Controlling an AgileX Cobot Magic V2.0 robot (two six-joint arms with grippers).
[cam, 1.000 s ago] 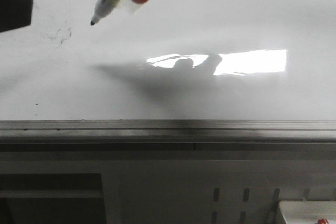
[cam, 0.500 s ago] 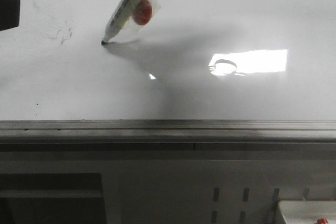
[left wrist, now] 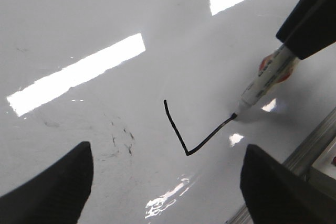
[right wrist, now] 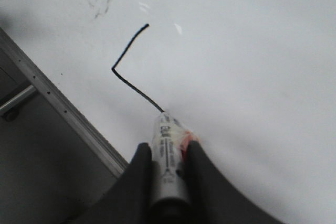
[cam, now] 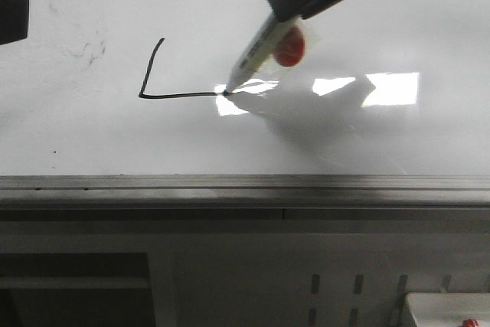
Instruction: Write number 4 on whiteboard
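A glossy whiteboard [cam: 367, 13] fills the view. On it, left of centre, the 4 [cam: 157, 82] has only its slant and bar. The right gripper [right wrist: 169, 157] clamps the marker [cam: 256, 57], tip touching; a slip or lift-off could break the line. The left gripper [left wrist: 168, 179] hangs open, empty.

Marker [cam: 259, 55] tip sits on the whiteboard [cam: 398, 143], at the three o'clock end of the line [cam: 164, 89]. Smudges [cam: 88, 47] lie at ten o'clock from it. Board frame [cam: 245, 185] runs along six o'clock.
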